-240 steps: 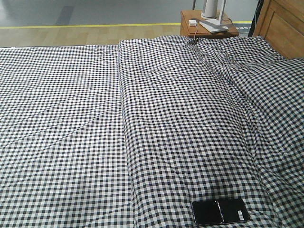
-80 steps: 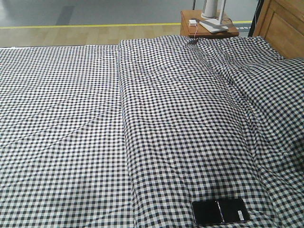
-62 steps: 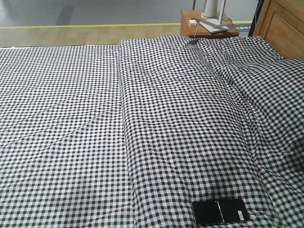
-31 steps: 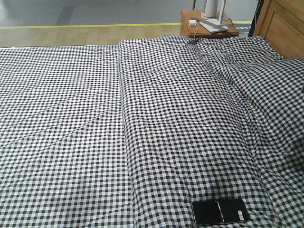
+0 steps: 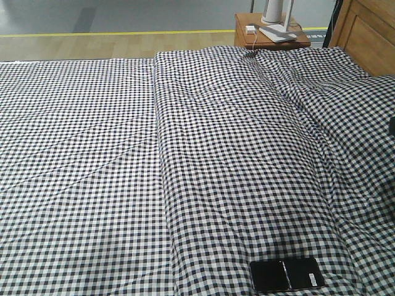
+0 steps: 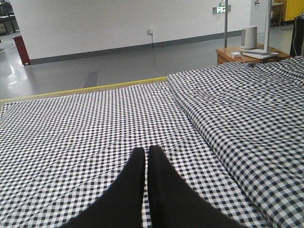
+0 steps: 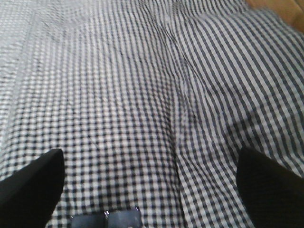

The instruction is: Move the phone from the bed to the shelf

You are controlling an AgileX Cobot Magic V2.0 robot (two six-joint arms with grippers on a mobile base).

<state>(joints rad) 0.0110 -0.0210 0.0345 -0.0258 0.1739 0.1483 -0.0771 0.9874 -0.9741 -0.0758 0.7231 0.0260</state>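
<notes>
Right claw [image 7: 149, 159] spread wide above the cloth; left claw [image 6: 146, 164] pinched shut, idle.
Thin glossy black rectangular phone [image 5: 286, 274] lies unmoved on the black-and-white gingham bed [image 5: 92, 154], low in the front view. A dark shape [image 5: 392, 126] has newly appeared at that view's right edge, probably the right arm approaching, so pickup seems to be starting. Small wooden shelf visible beyond the bed.

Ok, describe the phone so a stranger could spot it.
Find the big gingham bed. The phone lies on it, low right in the front view. It alone is a glossy black slab, creased at centre, white label at one end.
</notes>
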